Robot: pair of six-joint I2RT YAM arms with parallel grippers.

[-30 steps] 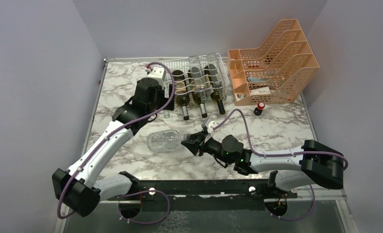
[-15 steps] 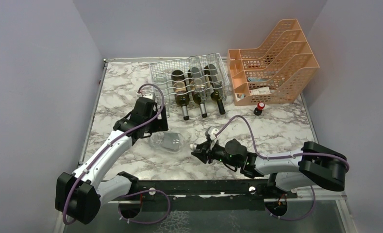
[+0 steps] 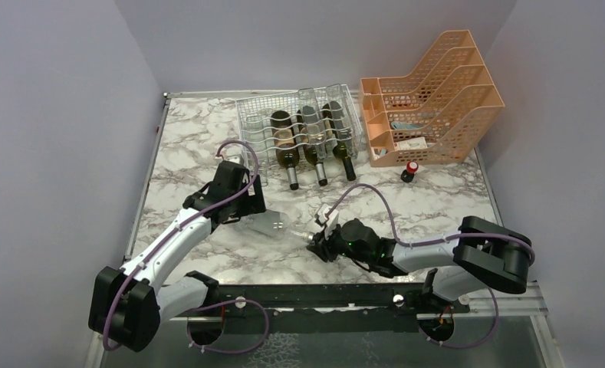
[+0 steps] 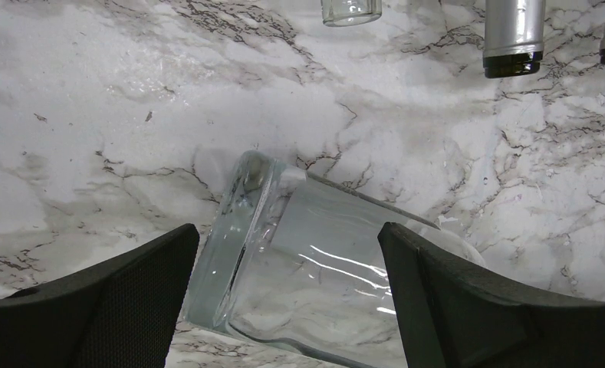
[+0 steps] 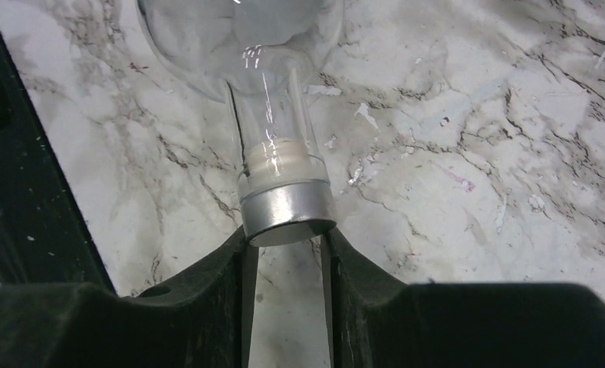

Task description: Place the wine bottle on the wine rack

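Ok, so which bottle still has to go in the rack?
Look at the marble table, just in front of the white wire rack. A clear bottle lies on its side there, between the left gripper and the right gripper. Unlike the three racked bottles, it's flat on the table, silver cap pinched.

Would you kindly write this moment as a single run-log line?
clear bottle: lying on table | left gripper: open, straddling body | right gripper: flanks cap, grip unclear

- Beyond my right claw (image 5: 287, 245), the body of the wine bottle (image 5: 272, 130) runs off the top edge.
- Inside my left claw (image 4: 287, 238), its near side is cut off below.
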